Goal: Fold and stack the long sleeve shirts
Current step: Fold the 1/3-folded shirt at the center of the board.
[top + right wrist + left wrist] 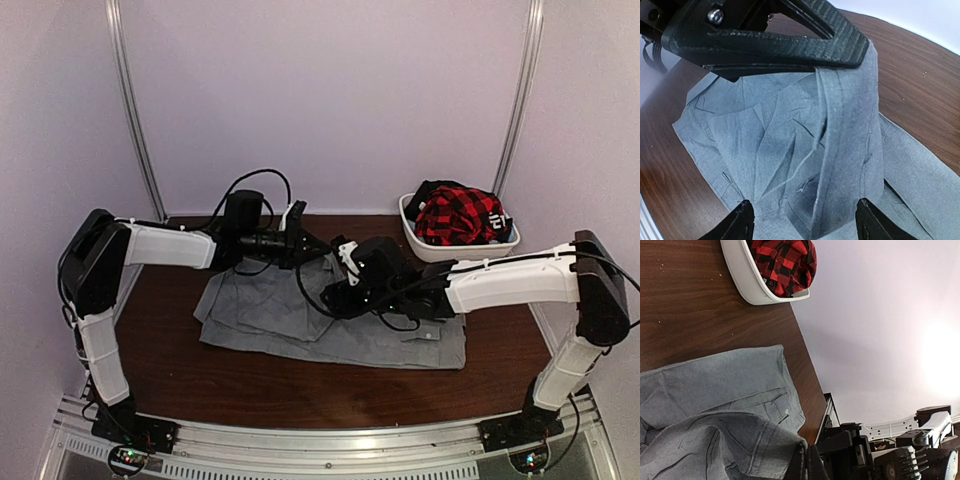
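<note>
Spread wide, the right gripper (805, 222) is hovering low over the grey shirt (765, 150), with its fingertips (742, 220) sitting one on each side of a raised fold. Whether they are touching the cloth I cannot tell. At 12 o'clock from it, the left gripper (860, 55) is pinching the top of that fold between pressed-together fingers and holding it lifted above the table (920, 85). In the left wrist view, the cloth is bunching up into those closed tips while the rest is lying flat on the wood. From above, the shirt is lying rumpled across the table's middle, and both grippers are meeting over its 12 o'clock edge. A white bin (430, 250) is sitting at 2 o'clock from the shirt, apart from it, holding a red-and-black plaid garment (455, 215).
</note>
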`<state>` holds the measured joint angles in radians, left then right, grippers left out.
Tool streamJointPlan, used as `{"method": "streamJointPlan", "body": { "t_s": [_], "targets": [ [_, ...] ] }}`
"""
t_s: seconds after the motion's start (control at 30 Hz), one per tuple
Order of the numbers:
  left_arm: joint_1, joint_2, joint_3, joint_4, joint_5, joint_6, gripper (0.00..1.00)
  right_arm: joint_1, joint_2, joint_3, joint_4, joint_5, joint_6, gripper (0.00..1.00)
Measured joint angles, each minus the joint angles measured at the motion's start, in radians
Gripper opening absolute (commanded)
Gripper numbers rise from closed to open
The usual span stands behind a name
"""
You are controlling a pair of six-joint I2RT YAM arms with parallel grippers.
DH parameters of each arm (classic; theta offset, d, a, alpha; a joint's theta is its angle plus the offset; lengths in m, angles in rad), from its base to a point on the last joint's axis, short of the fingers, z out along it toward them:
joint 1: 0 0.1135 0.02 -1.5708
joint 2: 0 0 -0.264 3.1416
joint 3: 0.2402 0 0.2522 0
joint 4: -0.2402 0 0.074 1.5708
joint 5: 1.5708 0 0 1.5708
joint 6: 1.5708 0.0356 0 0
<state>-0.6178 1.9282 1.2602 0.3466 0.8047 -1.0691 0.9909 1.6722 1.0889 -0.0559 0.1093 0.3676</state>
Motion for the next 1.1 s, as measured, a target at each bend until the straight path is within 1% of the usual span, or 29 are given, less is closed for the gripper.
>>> {"method": "streamJointPlan", "body": {
  "t_s": [0.1,0.23,0.4,0.5,0.6,0.73,0.83,0.9,0.97,1.1],
  "targets": [
    [-0.004,0.004,-0.003,0.016,0.000,-0.016,0.00,0.003,0.025,0.031,-0.006,0.029,0.007,0.63],
    [-0.005,0.005,-0.013,0.027,0.000,-0.029,0.00,0.005,0.046,0.076,-0.032,0.087,0.018,0.54],
    [-0.006,0.009,-0.020,0.043,0.003,-0.037,0.00,0.005,0.083,0.131,-0.074,0.151,0.025,0.48],
    [-0.006,0.010,-0.025,0.050,0.004,-0.041,0.00,0.005,0.105,0.143,-0.093,0.171,0.023,0.41],
    [-0.006,0.010,-0.030,0.052,0.006,-0.042,0.00,0.005,0.125,0.150,-0.111,0.186,0.022,0.31],
    [-0.006,0.010,-0.042,0.063,0.008,-0.045,0.00,0.005,0.148,0.156,-0.141,0.207,0.024,0.11],
    [-0.006,0.010,-0.045,0.063,0.011,-0.042,0.01,-0.001,0.155,0.171,-0.174,0.218,0.028,0.00],
    [-0.006,0.010,-0.045,0.058,0.011,-0.021,0.13,-0.010,0.155,0.182,-0.192,0.220,0.037,0.00],
    [-0.006,0.010,-0.043,0.034,0.010,0.018,0.28,-0.032,0.151,0.182,-0.203,0.208,0.051,0.00],
    [0.001,0.010,-0.030,-0.045,0.004,0.110,0.48,-0.119,0.116,0.140,-0.209,0.140,0.084,0.00]
  ]
}}
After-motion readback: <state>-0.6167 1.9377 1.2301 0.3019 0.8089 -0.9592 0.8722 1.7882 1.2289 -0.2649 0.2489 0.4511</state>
